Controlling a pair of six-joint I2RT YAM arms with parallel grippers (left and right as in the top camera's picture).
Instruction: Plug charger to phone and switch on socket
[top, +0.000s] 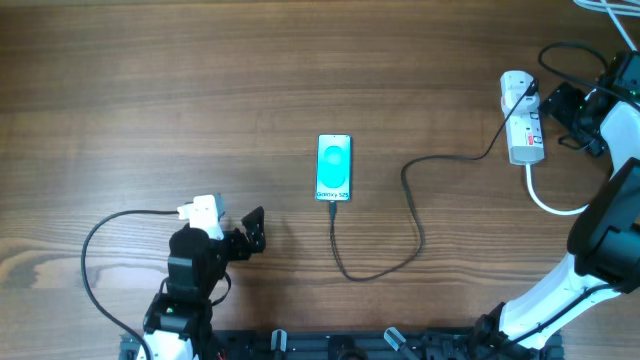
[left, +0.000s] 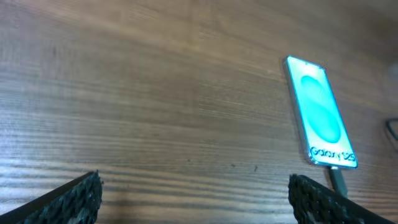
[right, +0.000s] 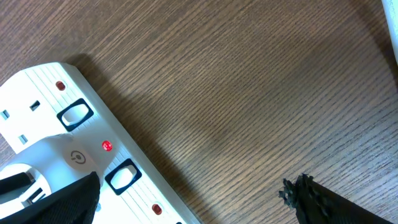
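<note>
The phone (top: 334, 167) lies flat at the table's centre, its cyan screen lit. The thin black charger cable (top: 334, 235) runs from the phone's near end, loops right and leads up to the white socket (top: 523, 130) at the far right. In the left wrist view its connector (left: 336, 178) sits in the phone (left: 323, 112). My left gripper (top: 256, 230) is open, left of the phone, with only wood between its fingers (left: 69, 199). My right gripper (top: 556, 108) is open beside the socket (right: 43, 106). One finger (right: 71, 202) overlaps the strip. A red light (right: 107, 146) glows there.
A thick white cord (top: 545, 203) curves from the socket toward the right arm's base. Black and white cables trail at the far right corner (top: 600, 15). A black cable (top: 90, 270) loops round the left arm. Rocker switches (right: 122, 175) line the strip.
</note>
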